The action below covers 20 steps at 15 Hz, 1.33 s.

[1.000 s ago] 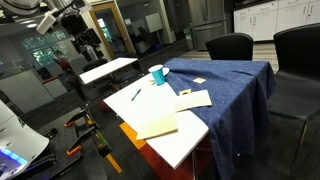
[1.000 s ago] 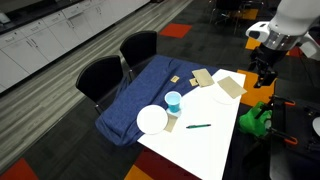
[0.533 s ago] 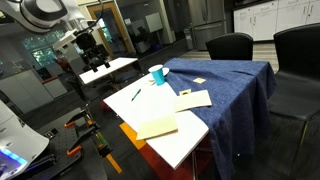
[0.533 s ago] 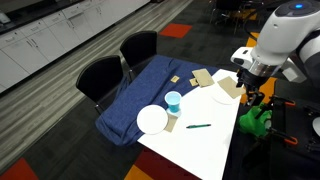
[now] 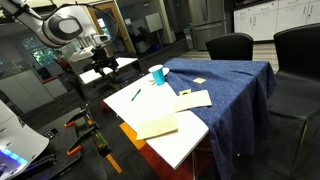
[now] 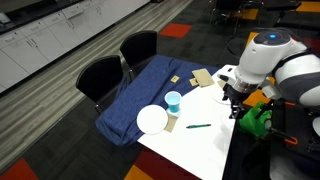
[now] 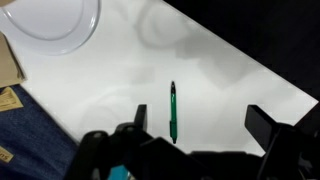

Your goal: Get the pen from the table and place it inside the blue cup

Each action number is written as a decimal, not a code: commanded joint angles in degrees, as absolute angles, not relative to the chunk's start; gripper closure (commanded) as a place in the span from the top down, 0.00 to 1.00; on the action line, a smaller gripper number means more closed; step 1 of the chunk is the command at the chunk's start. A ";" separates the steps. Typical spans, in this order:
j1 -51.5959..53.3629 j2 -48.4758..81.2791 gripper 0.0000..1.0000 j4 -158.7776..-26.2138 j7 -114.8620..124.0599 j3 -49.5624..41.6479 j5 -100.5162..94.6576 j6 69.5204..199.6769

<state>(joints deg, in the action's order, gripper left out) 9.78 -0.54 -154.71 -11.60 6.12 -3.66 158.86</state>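
The pen [image 5: 136, 94] is thin and dark green and lies on the bare white part of the table [image 5: 180, 142]; it also shows in an exterior view [image 6: 199, 126]. In the wrist view the pen [image 7: 172, 112] lies between and just ahead of my fingers. The blue cup [image 5: 158, 74] stands upright at the edge of the blue cloth, also seen in an exterior view [image 6: 173, 101]. My gripper [image 7: 200, 125] is open and empty. It hangs above the table's edge near the pen in both exterior views [image 5: 103, 62] [image 6: 236, 105].
A white plate [image 6: 152, 120] lies beside the cup and another shows in the wrist view [image 7: 50, 22]. Tan paper sheets [image 6: 228, 87] lie on the table. Dark blue cloth [image 5: 230, 85] drapes the far half. Two black chairs [image 6: 100, 75] stand behind. A smaller white table [image 5: 110, 69] stands beyond the arm.
The arm has swung in toward the table and come lower, bringing the open gripper over the table's edge near the pen. The pen and cup have not moved.
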 commanded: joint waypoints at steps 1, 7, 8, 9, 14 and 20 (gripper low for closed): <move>9.39 7.26 1.00 -151.68 -15.99 7.92 1.41 166.14; 5.45 18.72 1.00 -146.21 -18.88 13.54 0.65 174.10; 5.93 20.16 1.00 -145.34 -17.82 12.77 -1.37 174.51; 5.97 21.44 1.00 -144.33 -17.58 12.48 -2.79 174.41; 8.70 26.72 1.00 -139.03 -15.88 7.96 -9.81 173.21; 10.37 31.72 0.90 -133.76 -14.58 5.11 -12.46 172.12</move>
